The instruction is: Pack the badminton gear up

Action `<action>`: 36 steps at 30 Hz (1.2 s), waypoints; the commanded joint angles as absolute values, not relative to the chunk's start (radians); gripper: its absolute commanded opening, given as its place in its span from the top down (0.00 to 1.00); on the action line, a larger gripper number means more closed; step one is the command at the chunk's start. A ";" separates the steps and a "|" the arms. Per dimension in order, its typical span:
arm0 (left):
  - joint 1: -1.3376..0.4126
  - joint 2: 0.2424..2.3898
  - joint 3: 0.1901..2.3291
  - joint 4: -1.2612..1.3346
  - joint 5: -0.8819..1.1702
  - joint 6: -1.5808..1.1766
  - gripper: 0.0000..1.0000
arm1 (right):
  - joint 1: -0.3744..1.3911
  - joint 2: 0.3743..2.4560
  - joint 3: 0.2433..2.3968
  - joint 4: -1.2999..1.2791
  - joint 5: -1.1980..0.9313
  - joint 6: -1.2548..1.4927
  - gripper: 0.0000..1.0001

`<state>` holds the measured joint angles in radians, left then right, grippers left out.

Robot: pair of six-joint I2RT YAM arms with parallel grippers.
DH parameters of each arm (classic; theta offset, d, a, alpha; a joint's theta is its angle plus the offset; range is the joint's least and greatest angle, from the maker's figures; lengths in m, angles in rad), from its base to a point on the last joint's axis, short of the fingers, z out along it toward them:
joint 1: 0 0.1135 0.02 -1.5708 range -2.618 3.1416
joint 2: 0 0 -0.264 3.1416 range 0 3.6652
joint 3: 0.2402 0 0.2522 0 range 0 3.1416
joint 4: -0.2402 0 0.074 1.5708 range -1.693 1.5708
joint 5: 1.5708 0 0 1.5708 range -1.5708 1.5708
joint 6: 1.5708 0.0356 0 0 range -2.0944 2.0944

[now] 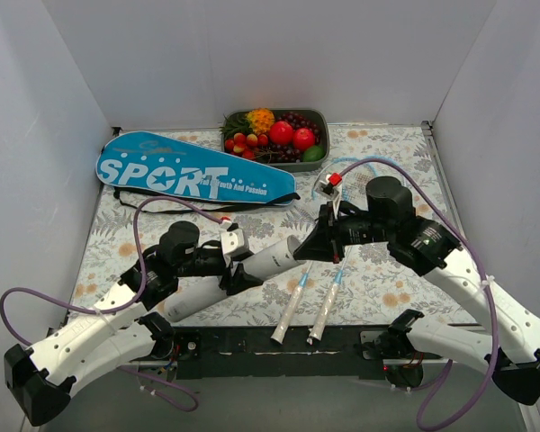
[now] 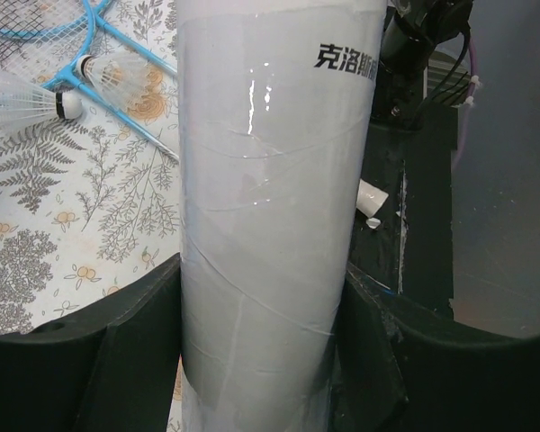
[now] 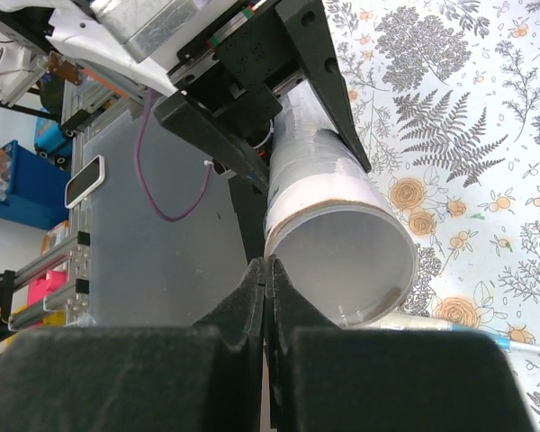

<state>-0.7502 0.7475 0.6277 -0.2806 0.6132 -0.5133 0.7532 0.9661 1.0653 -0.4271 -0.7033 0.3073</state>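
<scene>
My left gripper (image 1: 229, 270) is shut on the white shuttlecock tube (image 1: 252, 265), which lies slanted over the floral cloth; in the left wrist view the tube (image 2: 270, 180) fills the space between both black fingers (image 2: 135, 315). My right gripper (image 3: 268, 265) is shut, its tips right at the rim of the tube's end (image 3: 342, 243), and nothing shows between the fingers. Two light-blue rackets (image 1: 292, 306) (image 1: 330, 301) lie with white handles toward the near edge, their heads under my right arm. The blue "SPORT" bag (image 1: 193, 171) lies at the back left.
A grey tray of colourful fruit (image 1: 317, 114) stands at the back centre. Two white shuttlecocks (image 2: 36, 101) (image 2: 117, 72) lie on the cloth beside the racket heads (image 2: 36, 22). White walls close in three sides. A black base rail (image 1: 252, 342) runs along the near edge.
</scene>
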 commanded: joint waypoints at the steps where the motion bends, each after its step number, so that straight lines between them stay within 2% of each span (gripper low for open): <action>1: -0.749 0.727 0.627 -0.267 0.623 -0.511 0.75 | 0.752 0.908 1.131 -0.446 -0.762 0.276 0.99; 6: -0.749 0.727 0.624 -0.265 0.627 -0.511 0.75 | 0.752 0.899 1.127 -0.456 -0.810 0.270 0.99; 10: -0.749 0.723 0.624 -0.267 0.624 -0.514 0.76 | 0.750 0.896 1.153 -0.537 -0.718 0.233 0.99; 17: -0.749 0.713 0.629 -0.267 0.623 -0.515 0.76 | 0.721 0.953 1.239 -0.824 -0.096 0.224 0.99; 20: -0.749 0.713 0.630 -0.265 0.627 -0.517 0.76 | 0.660 0.973 1.206 -0.856 0.038 0.256 0.99; 23: -0.749 0.712 0.632 -0.265 0.629 -0.518 0.76 | 0.496 0.992 1.136 -0.842 0.029 0.279 0.99; 24: -0.749 0.712 0.634 -0.267 0.624 -0.520 0.76 | 0.380 0.994 1.111 -0.828 0.014 0.279 0.99; 27: -0.749 0.707 0.638 -0.267 0.620 -0.522 0.76 | 0.179 1.003 0.993 -0.752 0.008 0.276 0.99; 30: -0.749 0.712 0.634 -0.255 0.632 -0.531 0.77 | 0.056 1.038 0.884 -0.672 0.028 0.290 0.99; 36: -0.749 0.719 0.640 -0.241 0.614 -0.540 0.79 | -0.018 1.092 0.732 -0.519 0.132 0.373 0.99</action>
